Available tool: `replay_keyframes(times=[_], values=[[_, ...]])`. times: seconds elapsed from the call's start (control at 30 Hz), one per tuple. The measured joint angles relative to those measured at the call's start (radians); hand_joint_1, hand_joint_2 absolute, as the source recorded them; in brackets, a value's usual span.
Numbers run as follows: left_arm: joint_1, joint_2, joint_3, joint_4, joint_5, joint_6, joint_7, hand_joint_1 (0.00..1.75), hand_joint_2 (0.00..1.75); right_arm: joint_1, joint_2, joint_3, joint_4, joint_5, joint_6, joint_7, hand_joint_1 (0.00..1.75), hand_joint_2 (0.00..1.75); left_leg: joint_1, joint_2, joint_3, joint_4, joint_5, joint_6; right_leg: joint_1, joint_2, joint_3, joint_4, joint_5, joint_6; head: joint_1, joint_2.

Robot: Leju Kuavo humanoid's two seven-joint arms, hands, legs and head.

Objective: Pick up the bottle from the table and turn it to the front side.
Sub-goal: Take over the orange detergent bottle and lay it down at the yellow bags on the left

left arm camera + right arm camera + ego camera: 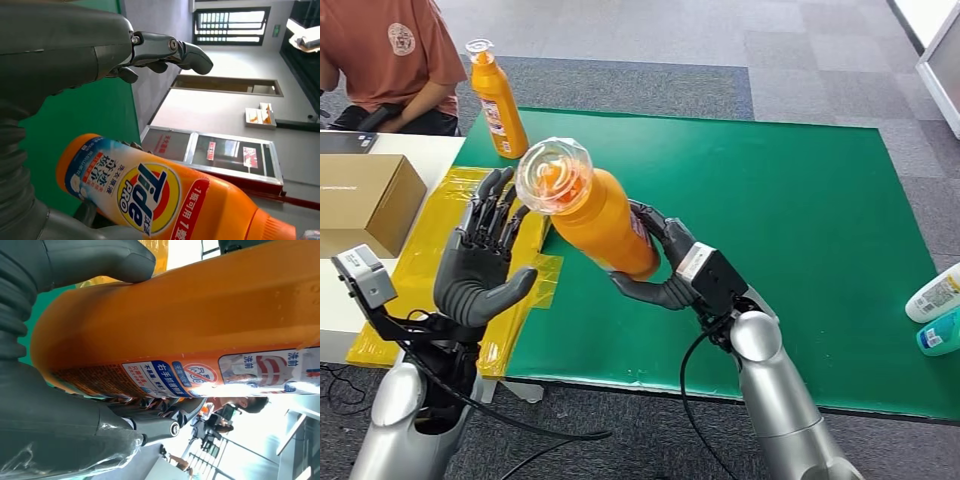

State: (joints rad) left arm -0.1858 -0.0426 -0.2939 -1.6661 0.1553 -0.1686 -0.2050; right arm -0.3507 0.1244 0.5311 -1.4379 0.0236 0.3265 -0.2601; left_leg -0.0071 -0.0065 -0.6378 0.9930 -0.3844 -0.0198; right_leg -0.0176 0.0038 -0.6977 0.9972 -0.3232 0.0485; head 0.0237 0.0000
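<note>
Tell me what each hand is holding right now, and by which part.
The right hand grips the orange bottle around its lower body, near the base. The left hand is open, holding nothing.

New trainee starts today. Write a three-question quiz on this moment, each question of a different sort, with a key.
1. True or false: the left hand grips the raised bottle.
2. Multiple choice: the second orange bottle stands (A) on the cardboard box, (B) at the far left corner of the green mat, (C) on the floor.
3. Fill in: the raised bottle's clear cap tilts toward the ___ hand.

Key
1. False: the right hand holds it near its base; the left hand is spread open beside the cap.
2. B
3. left
</note>
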Motion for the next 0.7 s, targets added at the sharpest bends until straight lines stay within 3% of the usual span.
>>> replay_keyframes(times=[0.7], values=[[-0.018, 0.012, -0.038, 0.002, 0.002, 0.001, 0.003, 0.00, 1.75, 0.000, 0.000, 0.018, 0.002, 0.004, 0.010, -0.004, 1.75, 1.75, 0.000, 0.000, 0.000, 0.000, 0.000, 0.000, 0.000, 0.000, 0.000, 0.000, 0.000, 0.000, 0.000, 0.000]])
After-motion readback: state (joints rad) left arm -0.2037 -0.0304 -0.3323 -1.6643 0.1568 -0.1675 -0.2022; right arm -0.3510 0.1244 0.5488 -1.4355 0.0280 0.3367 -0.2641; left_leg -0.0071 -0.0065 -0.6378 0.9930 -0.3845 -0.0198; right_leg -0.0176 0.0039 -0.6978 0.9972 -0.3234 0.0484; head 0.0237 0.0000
